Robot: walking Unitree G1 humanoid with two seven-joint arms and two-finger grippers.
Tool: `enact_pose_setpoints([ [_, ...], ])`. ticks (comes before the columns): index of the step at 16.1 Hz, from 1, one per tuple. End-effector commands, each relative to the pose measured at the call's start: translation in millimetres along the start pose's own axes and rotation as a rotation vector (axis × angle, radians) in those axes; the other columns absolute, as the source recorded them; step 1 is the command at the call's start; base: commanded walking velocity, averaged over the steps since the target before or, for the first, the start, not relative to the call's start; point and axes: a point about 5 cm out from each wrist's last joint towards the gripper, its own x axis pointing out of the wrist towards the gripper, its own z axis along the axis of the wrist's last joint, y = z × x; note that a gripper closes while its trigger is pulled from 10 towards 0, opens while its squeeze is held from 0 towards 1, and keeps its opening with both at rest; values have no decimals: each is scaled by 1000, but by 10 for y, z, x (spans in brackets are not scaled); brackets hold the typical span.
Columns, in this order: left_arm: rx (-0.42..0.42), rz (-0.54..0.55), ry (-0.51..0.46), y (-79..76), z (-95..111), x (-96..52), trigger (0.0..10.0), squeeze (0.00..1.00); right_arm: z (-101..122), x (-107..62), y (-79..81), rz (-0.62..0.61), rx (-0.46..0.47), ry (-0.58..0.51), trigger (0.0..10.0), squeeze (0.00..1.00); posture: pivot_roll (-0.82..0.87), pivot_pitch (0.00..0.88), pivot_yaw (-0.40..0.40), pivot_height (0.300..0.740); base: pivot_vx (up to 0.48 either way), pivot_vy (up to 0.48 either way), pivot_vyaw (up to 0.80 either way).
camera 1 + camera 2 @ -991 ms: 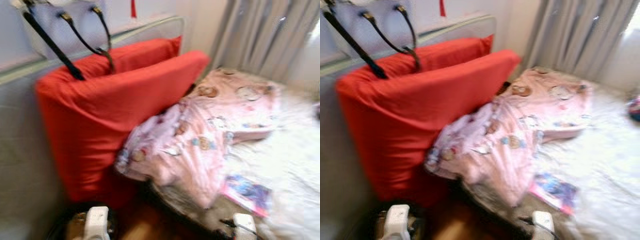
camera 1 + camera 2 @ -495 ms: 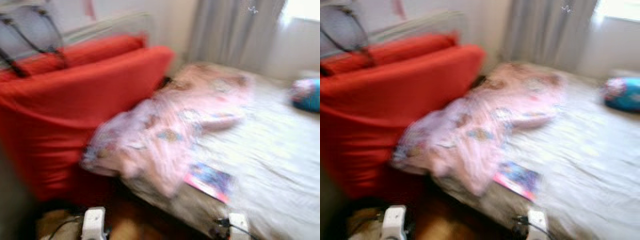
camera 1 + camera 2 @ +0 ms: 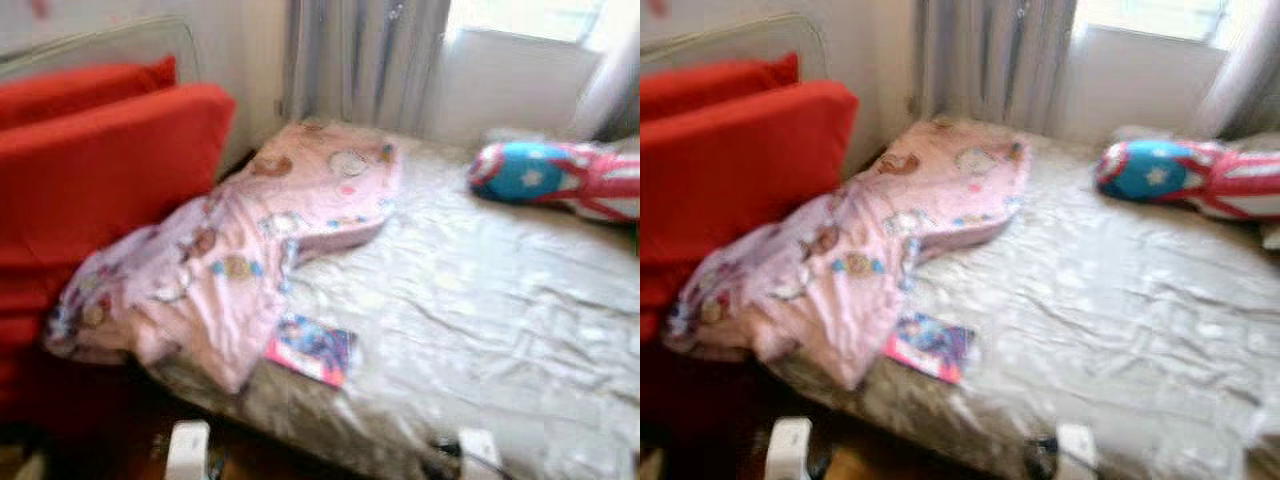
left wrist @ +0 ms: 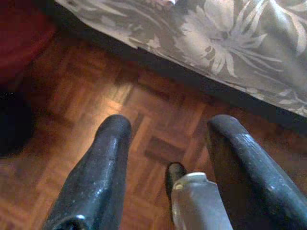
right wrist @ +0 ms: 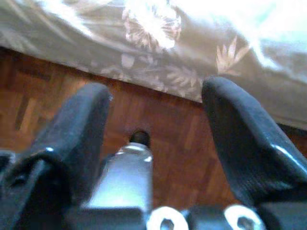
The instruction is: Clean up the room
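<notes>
Both of your arms hang low at the near edge of the bed [image 3: 470,330], wrists pointing down at the wooden parquet floor [image 4: 120,110]. The left gripper [image 4: 165,139] has its two black fingers spread wide with nothing between them; beyond the fingertips you see floor and the flowered bed skirt [image 4: 225,43]. The right gripper [image 5: 156,115] is equally wide open and empty, hovering over the floor just beside the hanging flowered sheet edge. Neither touches anything.

Ahead of you, the head views are somewhat blurred. A crumpled pink blanket [image 3: 250,250] with cartoon prints lies on the left part of the bed, draping over its near-left corner and resting against the red cushions [image 3: 90,170] that stand on the left. A small colourful book [image 3: 312,348] lies flat on the sheet near the bed's near edge, just right of the blanket's lower fold. On the far right of the bed rests a blue, red and white plush pillow [image 3: 560,178], well apart from the blanket. Grey curtains [image 3: 360,60] hang at the far side beside a bright window.
</notes>
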Motion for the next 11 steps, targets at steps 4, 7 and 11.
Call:
enact_pose_setpoints([
  [4, 16, -20, -5, -58, 34, 14, 10000, 0, -19, -21, -80, -18, -5, 15, 10000, 0, 44, 0, -22, 740, 0, -480, -514],
  [7, 18, -20, -11, -53, 69, 25, 10000, 0, -9, -17, -77, -18, -2, 12, 10000, 0, 47, 0, -21, 740, 0, -480, -660],
  [11, 17, -20, -15, -56, 90, 31, 10000, 0, 12, -15, -83, -27, 7, -1, 10000, 0, 38, 0, -25, 740, 0, -480, -331],
])
